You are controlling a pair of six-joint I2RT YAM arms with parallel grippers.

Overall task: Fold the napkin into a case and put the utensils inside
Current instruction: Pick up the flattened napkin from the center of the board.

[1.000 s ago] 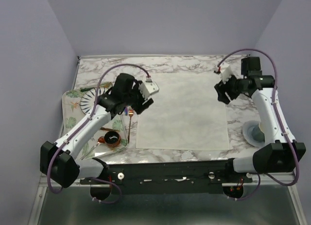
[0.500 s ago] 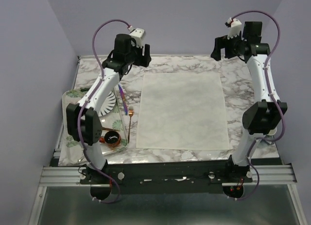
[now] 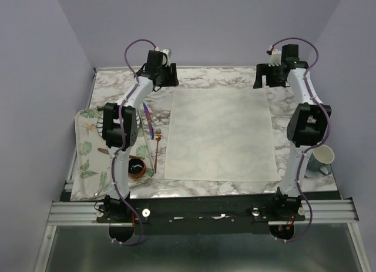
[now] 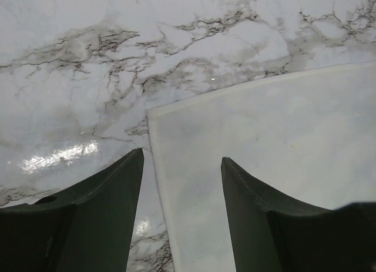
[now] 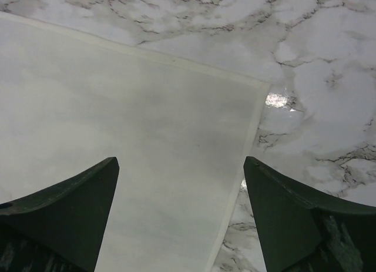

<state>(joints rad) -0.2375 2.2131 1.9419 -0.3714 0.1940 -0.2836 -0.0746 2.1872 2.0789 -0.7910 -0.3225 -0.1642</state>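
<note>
From above and behind the arms, the napkin (image 3: 218,133) lies spread flat as one open sheet in the middle of the marble table (image 3: 117,87), unfolded. The left claw (image 3: 165,79) hangs at its far left corner and the right claw (image 3: 271,80) at its far right corner, both arms stretched out long. Only this view shows the purple-blue utensil (image 3: 148,120) and the copper fork (image 3: 157,144), which lie side by side just left of the napkin's left edge, apart from the cloth, next to a leaf-printed mat (image 3: 87,151); a cup (image 3: 322,157) stands near the right arm. Over at the left wrist, the left claw (image 4: 182,156) stands apart with nothing between its dark fingers (image 4: 100,213); the napkin (image 4: 282,143) shows its corner just ahead of the tips, and its left edge runs down through the gap. Whether the tips touch the cloth cannot be told. At the right wrist, the right claw (image 5: 180,160) gapes wide and holds nothing; the napkin (image 5: 117,107) fills most of the gap, its corner up ahead and to the right, its right edge passing just inside the right-hand finger (image 5: 294,225).
</note>
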